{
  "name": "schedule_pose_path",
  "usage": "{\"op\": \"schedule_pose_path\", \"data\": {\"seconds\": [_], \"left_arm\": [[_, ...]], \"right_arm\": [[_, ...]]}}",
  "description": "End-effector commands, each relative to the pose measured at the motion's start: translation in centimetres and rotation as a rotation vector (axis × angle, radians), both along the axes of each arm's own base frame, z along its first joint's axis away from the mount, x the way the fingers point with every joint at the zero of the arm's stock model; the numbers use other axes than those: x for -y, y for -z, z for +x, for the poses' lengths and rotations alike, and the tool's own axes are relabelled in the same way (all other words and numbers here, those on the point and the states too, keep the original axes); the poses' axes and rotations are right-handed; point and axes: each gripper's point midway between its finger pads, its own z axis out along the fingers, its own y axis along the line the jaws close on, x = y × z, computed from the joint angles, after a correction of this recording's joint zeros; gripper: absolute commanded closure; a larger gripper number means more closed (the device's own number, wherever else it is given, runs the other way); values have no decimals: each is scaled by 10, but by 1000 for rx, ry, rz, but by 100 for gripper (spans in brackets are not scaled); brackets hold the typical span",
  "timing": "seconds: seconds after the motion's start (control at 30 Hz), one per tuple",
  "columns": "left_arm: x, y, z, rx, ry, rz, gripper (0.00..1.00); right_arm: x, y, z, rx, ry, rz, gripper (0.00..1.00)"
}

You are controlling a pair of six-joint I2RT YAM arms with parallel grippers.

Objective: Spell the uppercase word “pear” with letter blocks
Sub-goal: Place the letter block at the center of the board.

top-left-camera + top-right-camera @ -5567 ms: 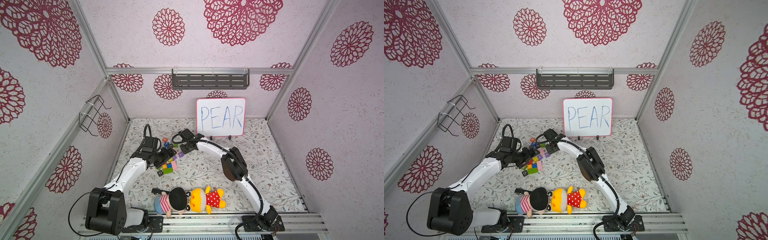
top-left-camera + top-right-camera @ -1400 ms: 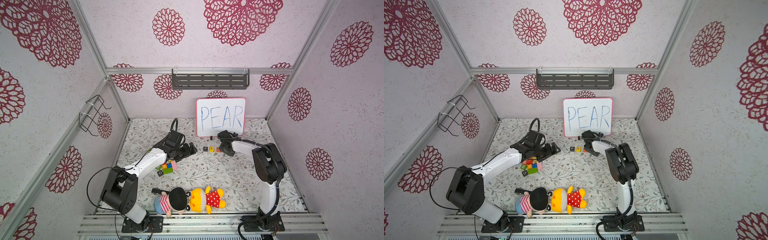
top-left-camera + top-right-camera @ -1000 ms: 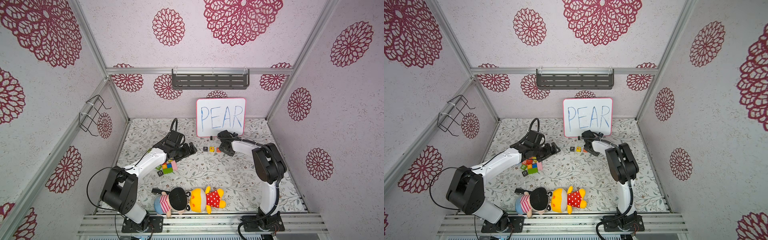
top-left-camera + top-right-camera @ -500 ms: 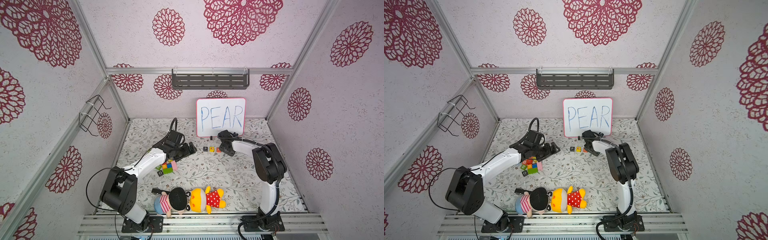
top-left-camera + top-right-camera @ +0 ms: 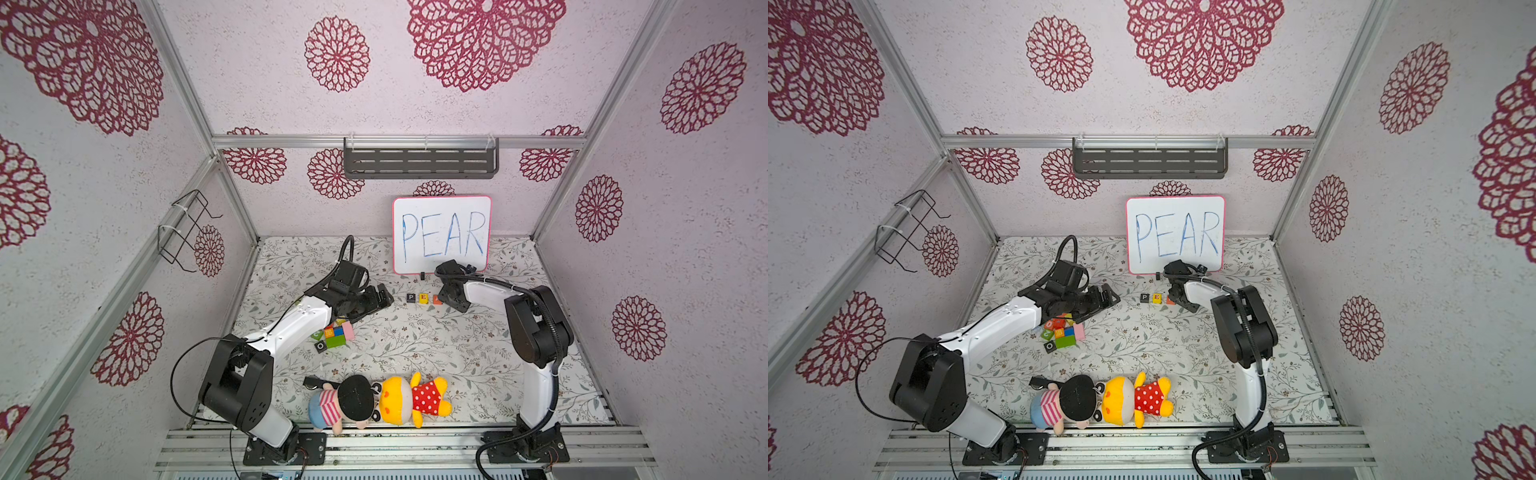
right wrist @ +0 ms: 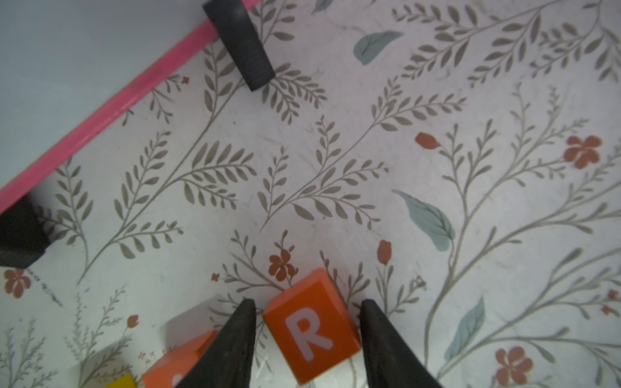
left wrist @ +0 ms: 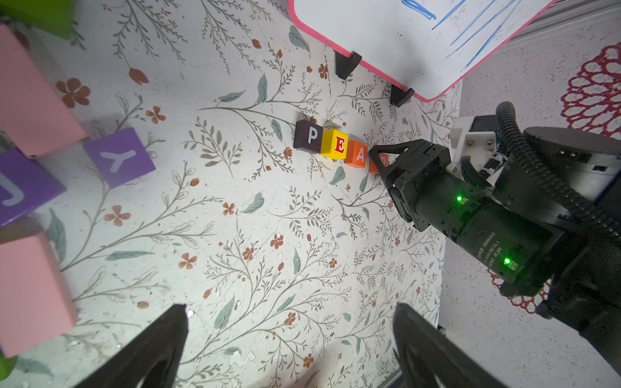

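The word is all but spelled: the P block [image 7: 308,136], E block [image 7: 336,145] and A block [image 7: 358,155] sit in a tight row just in front of the whiteboard [image 5: 441,235]. The R block [image 6: 311,331] rests on the table [image 6: 437,134] at the row's right end, slightly turned and a little apart from the A. The right gripper [image 6: 306,301] straddles the R, jaws parted slightly off its sides, not squeezing. The left gripper [image 7: 289,336] hangs spread wide and empty, left of the row. What seems left is closing that gap, squaring the R and pulling clear
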Motion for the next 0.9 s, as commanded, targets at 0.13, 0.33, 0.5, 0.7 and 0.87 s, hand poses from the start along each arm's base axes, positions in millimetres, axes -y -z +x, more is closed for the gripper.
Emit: {"op": "schedule_pose_path", "data": {"seconds": [0.13, 0.33, 0.5, 0.7, 0.87], "left_arm": [[-4, -9, 4, 40, -11, -8, 2], [-5, -8, 4, 38, -11, -7, 2], [-4, -9, 3, 39, -11, -8, 2], [-4, -10, 3, 42, -12, -8, 2], [-5, -9, 4, 40, -16, -5, 2]], "right_arm": [[-1, -20, 5, 30, 9, 33, 47], [-2, -20, 3, 30, 8, 42, 47], [-3, -22, 4, 37, 6, 51, 47], [-5, -23, 4, 41, 3, 56, 47], [-4, -24, 3, 42, 2, 58, 47]]}}
